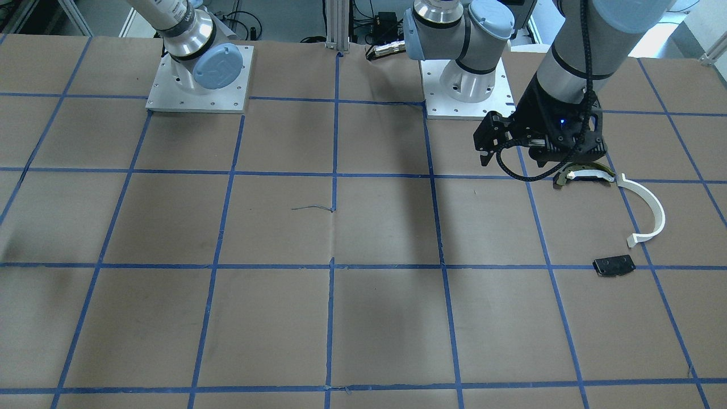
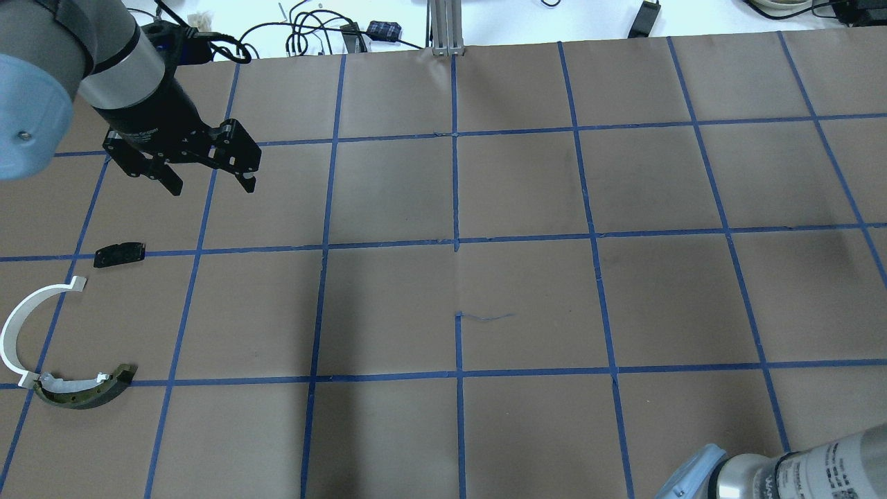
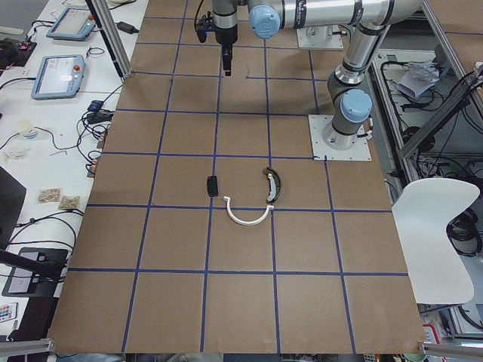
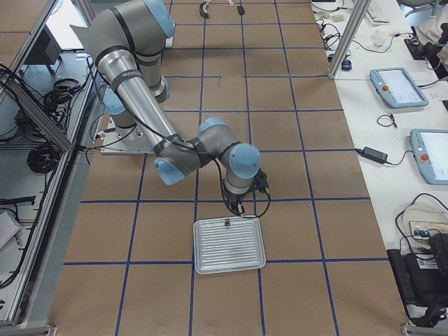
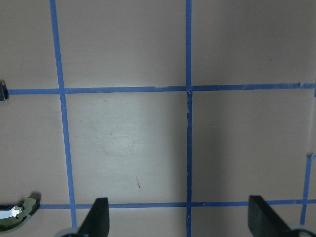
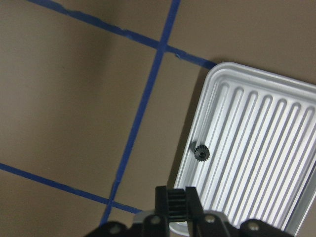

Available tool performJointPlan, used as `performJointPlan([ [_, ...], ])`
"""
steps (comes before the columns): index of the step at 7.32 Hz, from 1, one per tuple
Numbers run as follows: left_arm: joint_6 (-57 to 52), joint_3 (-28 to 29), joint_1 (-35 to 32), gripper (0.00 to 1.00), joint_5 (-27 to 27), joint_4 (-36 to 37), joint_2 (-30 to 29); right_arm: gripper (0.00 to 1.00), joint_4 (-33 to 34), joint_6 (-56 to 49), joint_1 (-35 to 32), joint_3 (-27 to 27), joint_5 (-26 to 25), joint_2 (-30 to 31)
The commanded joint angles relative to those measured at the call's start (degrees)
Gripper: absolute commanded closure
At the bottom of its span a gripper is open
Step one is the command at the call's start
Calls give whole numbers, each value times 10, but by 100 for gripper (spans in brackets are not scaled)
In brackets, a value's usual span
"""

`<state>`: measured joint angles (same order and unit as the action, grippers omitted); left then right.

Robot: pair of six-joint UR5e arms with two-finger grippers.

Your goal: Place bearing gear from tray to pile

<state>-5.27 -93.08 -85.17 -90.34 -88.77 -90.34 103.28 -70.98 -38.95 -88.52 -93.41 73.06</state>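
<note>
The right hand (image 6: 177, 200) has its two fingers closed on a small black ribbed piece. It hangs over one corner of the shiny ribbed metal tray (image 6: 217, 74). The small black toothed gear (image 6: 200, 152) lies in the tray by its rim, apart from the fingers.

The left hand (image 2: 211, 184) is wide open and holds nothing. It hangs above the brown table (image 2: 527, 298), near the flat black plate (image 2: 119, 254). Past that lie the white plastic half-ring (image 2: 14, 326) and the curved dark-and-tan metal piece (image 2: 83, 396), end to end.
</note>
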Motion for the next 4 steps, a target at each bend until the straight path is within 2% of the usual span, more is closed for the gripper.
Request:
performJointPlan([
  [1, 0, 0, 0, 0, 0, 0, 0, 100, -96, 186, -108, 2, -1, 108],
  [4, 0, 0, -4, 0, 1, 1, 1, 100, -136, 393, -274, 2, -2, 177],
])
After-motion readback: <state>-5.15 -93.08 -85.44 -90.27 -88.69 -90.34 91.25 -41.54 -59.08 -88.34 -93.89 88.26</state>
